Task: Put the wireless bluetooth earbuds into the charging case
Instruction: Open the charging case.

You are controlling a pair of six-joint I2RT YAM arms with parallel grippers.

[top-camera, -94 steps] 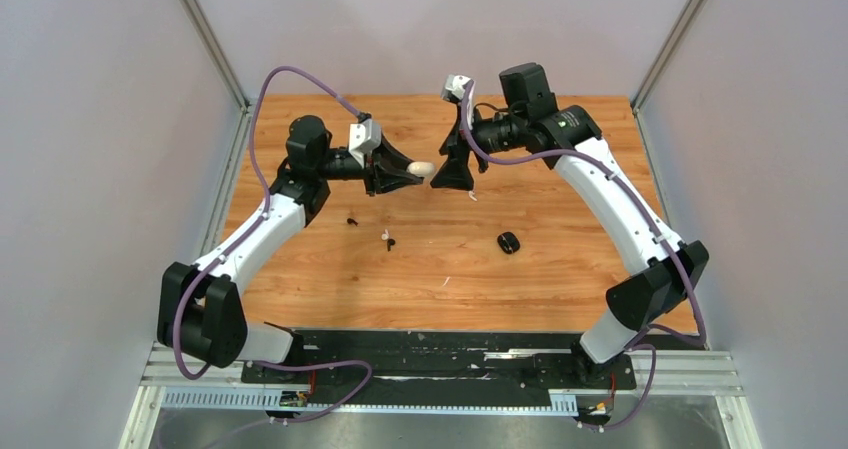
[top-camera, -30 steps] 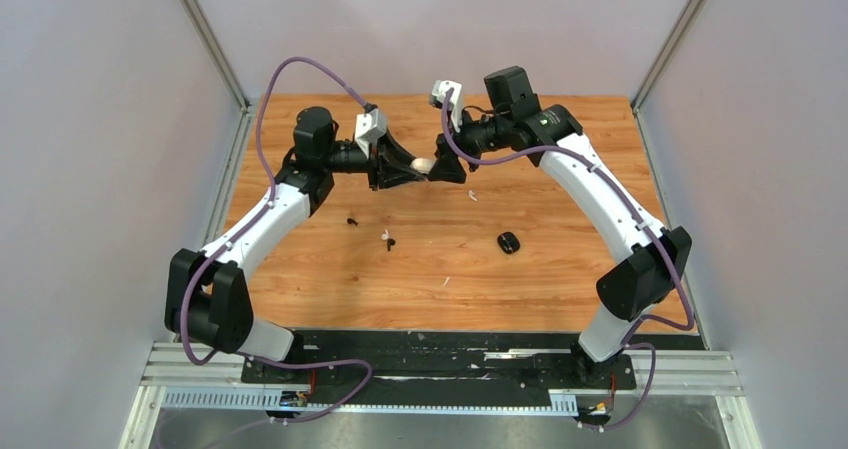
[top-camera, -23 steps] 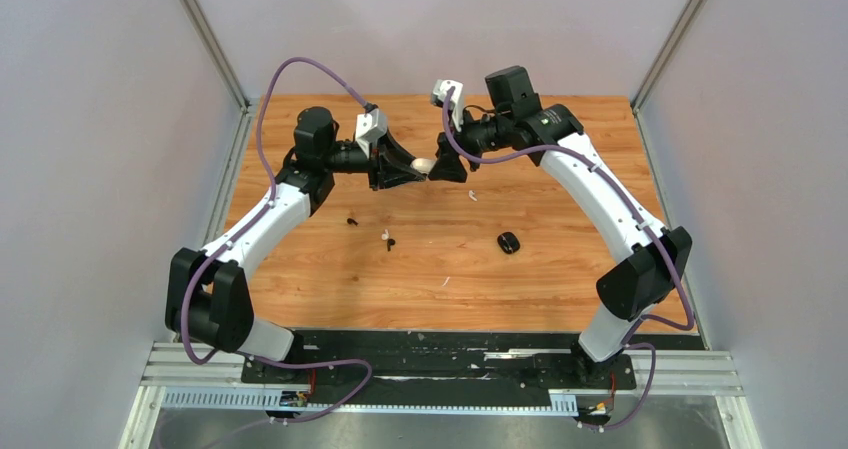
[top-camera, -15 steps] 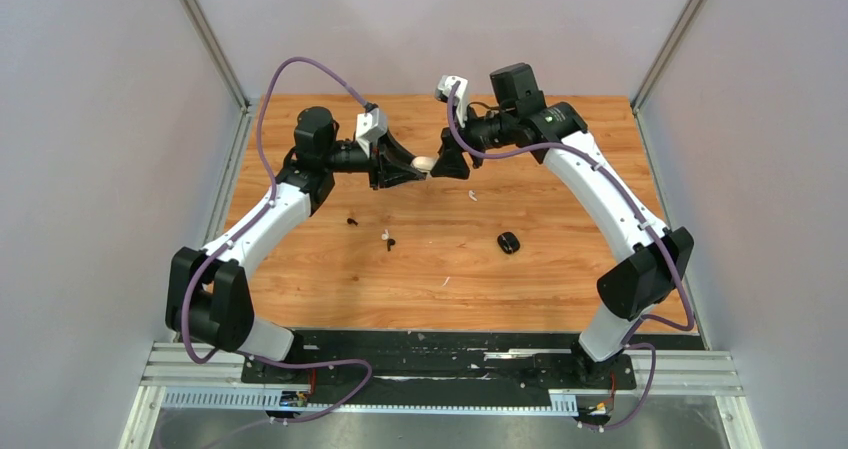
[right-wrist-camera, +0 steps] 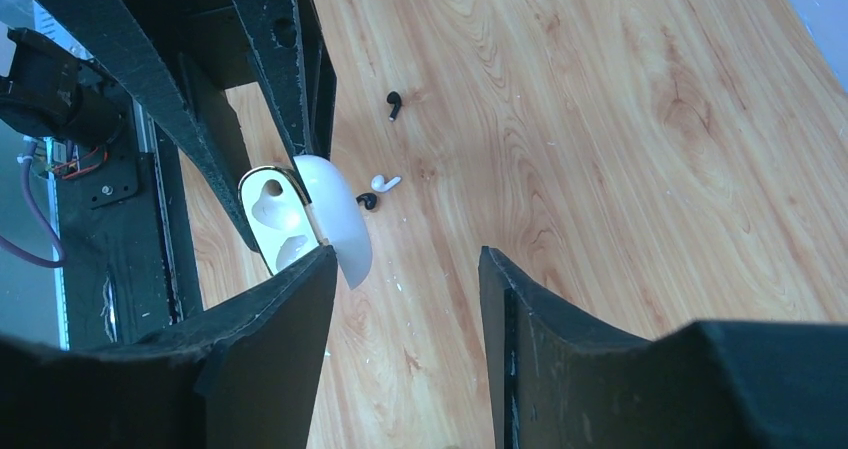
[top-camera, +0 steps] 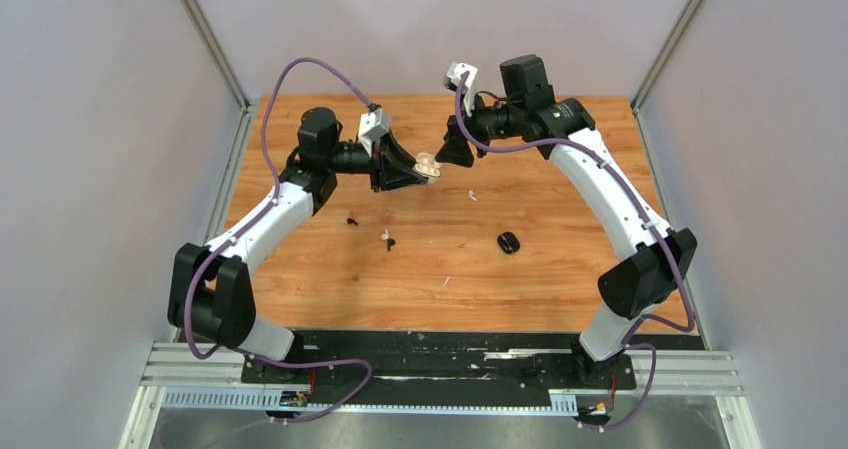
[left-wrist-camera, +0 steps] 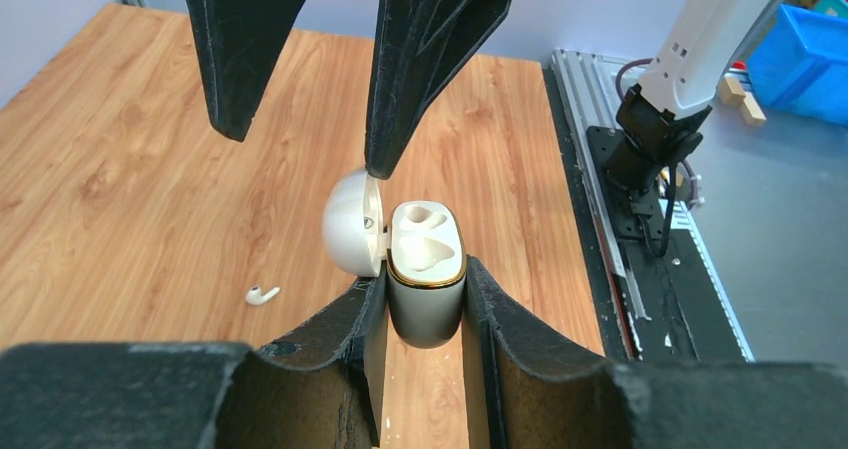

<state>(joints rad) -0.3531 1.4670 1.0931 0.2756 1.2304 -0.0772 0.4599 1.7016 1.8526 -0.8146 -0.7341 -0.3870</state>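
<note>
Left fingers (left-wrist-camera: 515,354) clamped on the lower body of the white charging case (left-wrist-camera: 425,304), one finger on each side, case upright and held in the air over the far middle of the worktop (top-camera: 560,289). Lid (left-wrist-camera: 350,224) swung open on its hinge, standing beside the gold-rimmed mouth, both moulded sockets showing. Right fingers (right-wrist-camera: 275,344) about half open, gripping nothing, pointed at the case from the right; one fingertip just beside the open lid, contact impossible to tell from either wrist view. Down on the worktop, all four earbuds lying apart from the case: a white earbud (top-camera: 472,195) just right of the held case and a little nearer; a black earbud (top-camera: 352,220) off to the left, close by the left arm; nearer the middle, a second white earbud (top-camera: 384,234) with a second black earbud (top-camera: 391,243) just beside it, too small to tell whether touching. Further right, a small black case (top-camera: 509,242) lying alone on the wood, well apart from the earbuds. Beyond that, both arms arched inward from their bases at the near edge, a purple cable looping along each.
</note>
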